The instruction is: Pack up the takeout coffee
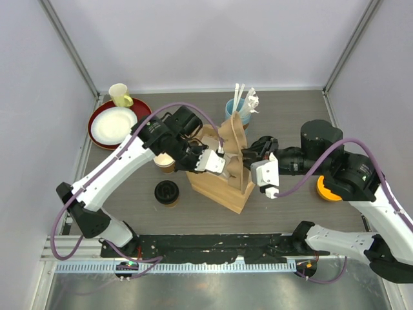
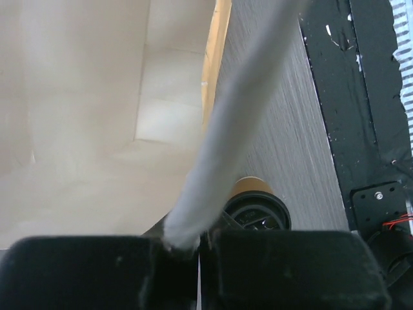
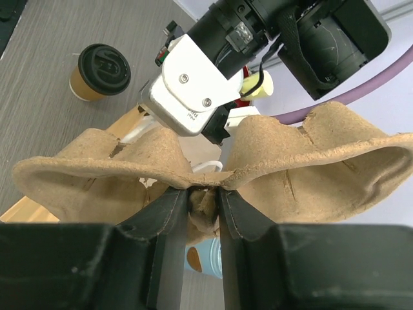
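One takeout coffee (image 1: 167, 192), a tan cup with a black sip lid, stands on the table left of the open brown paper bag (image 1: 222, 184). It also shows in the left wrist view (image 2: 258, 210) and the right wrist view (image 3: 100, 71). A second tan cup (image 1: 164, 162) is half hidden under the left arm; its top is unclear. My left gripper (image 1: 216, 161) is shut on the bag's white handle (image 2: 239, 123). My right gripper (image 1: 249, 154) is shut on a brown pulp cup carrier (image 3: 310, 148), held upright over the bag's mouth.
A red plate (image 1: 97, 113) with a white plate and a yellow cup (image 1: 119, 95) sits at the back left. A blue cup (image 1: 235, 108) of white utensils stands behind the bag. An orange object (image 1: 324, 189) lies under the right arm.
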Action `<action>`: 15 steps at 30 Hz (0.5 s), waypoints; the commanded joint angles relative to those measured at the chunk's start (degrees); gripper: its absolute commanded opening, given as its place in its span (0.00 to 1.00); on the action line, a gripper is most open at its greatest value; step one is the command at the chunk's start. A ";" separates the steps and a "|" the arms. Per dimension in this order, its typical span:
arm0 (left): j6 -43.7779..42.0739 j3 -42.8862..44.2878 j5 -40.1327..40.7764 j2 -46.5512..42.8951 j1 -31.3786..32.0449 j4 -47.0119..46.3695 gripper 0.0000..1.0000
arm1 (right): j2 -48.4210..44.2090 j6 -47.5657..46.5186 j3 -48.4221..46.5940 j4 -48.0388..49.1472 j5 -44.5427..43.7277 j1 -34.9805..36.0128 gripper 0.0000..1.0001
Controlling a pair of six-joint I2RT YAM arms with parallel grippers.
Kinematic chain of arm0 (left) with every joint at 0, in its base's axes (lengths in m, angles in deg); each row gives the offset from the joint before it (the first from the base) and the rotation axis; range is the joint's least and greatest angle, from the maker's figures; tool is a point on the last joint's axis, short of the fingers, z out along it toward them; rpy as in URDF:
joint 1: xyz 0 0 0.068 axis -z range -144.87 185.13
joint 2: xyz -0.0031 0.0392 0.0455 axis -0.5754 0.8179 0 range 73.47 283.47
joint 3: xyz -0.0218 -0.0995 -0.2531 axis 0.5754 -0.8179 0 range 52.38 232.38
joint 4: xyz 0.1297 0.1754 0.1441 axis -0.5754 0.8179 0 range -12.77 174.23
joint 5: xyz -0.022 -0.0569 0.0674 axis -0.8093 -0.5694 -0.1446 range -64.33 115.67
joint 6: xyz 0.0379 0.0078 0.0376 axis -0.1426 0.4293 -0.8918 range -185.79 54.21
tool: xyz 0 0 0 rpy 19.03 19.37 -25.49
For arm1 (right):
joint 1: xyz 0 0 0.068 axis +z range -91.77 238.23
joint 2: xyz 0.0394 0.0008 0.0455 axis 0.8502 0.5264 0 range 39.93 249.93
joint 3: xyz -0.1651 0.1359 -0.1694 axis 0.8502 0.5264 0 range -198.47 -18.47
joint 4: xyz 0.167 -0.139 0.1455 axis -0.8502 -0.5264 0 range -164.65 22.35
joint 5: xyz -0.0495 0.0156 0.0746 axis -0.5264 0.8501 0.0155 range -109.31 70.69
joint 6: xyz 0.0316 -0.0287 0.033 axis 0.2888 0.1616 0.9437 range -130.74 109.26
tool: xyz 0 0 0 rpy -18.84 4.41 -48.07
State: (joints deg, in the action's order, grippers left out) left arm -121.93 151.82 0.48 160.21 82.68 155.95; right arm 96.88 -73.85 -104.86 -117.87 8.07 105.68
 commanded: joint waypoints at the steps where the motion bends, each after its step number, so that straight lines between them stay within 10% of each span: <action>1: -10.91 2.77 -7.31 -3.16 1.41 10.13 0.00 | 0.63 -0.35 4.03 -1.47 -1.18 -0.68 0.01; 15: -25.33 0.23 -9.26 -6.23 1.41 16.38 0.00 | 2.82 -0.60 9.31 -1.63 -9.00 -0.77 0.01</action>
State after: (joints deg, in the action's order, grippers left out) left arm -142.30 151.82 -5.33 156.43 83.97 156.34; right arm 99.70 -73.76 -94.21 -116.86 3.44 105.13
